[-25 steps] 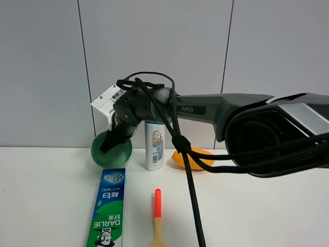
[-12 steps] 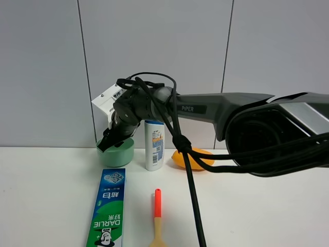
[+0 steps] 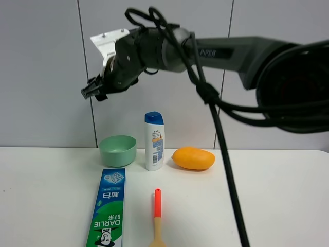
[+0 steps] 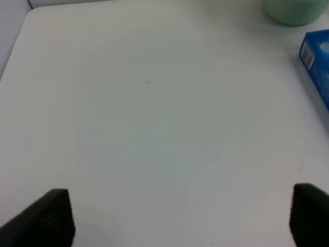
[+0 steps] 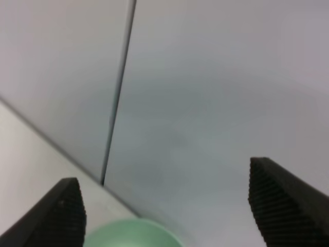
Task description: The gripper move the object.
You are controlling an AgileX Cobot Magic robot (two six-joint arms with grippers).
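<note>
Since the earlier frames, the right arm (image 3: 241, 49) has been raised from the bowl to a position high in front of the wall, and the right gripper (image 3: 94, 91) is now carried well clear of everything below. Its jaws are seen in the right wrist view to be spread wide, with nothing held between them. The white table (image 3: 272, 206) carries all the objects. A green toothpaste box (image 3: 109, 206) is laid flat toward the near edge. Behind it the bowl (image 3: 117, 150) is set upright on its base, near the wall and just beside a shampoo bottle (image 3: 154, 141), with no contact between them visible. A mango (image 3: 193, 158) is placed on the bottle's other side, and a red-tipped brush (image 3: 157, 213) lies beside the box. The steep retreat is judged to have been chosen so that the released bowl is not disturbed. The left gripper (image 4: 180, 216) is held over bare table, jaws wide apart and empty, presumably parked out of the working arm's way.
</note>
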